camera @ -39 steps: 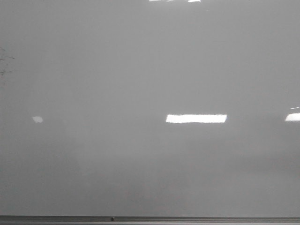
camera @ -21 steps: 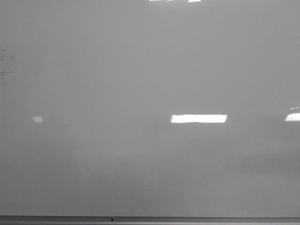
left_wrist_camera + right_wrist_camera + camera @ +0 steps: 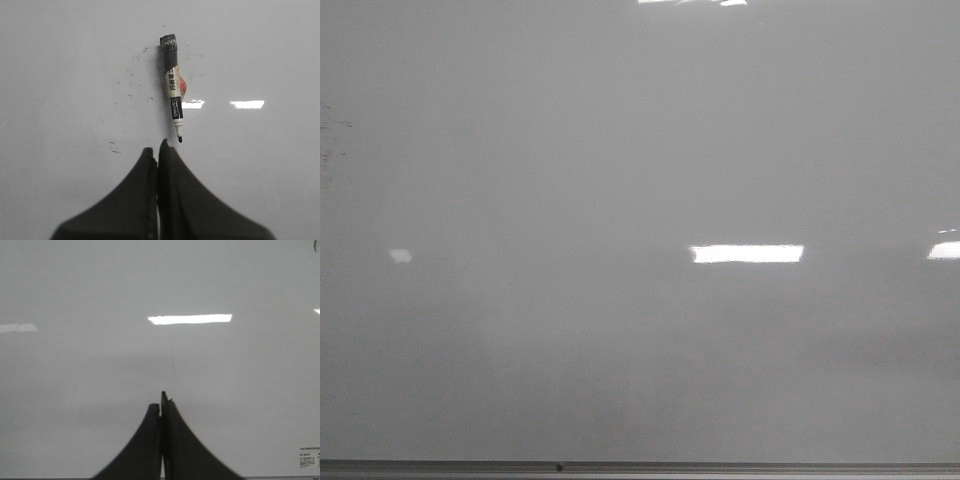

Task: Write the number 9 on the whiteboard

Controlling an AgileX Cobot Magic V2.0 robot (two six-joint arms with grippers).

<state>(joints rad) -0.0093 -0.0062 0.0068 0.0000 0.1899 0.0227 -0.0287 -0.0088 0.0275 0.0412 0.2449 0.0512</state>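
Both grippers pinched tight, holding nothing: left gripper (image 3: 158,150) just short of the uncapped marker (image 3: 172,90), tip toward its fingers, lying on the whiteboard (image 3: 60,75); right gripper (image 3: 161,407) over bare board; no number 9 visible anywhere.

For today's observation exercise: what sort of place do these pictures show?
Probably an indoor lab or classroom workspace: a glossy whiteboard with a metal rim fills the view, ceiling-light reflections shine on it, and a marker lies uncapped.
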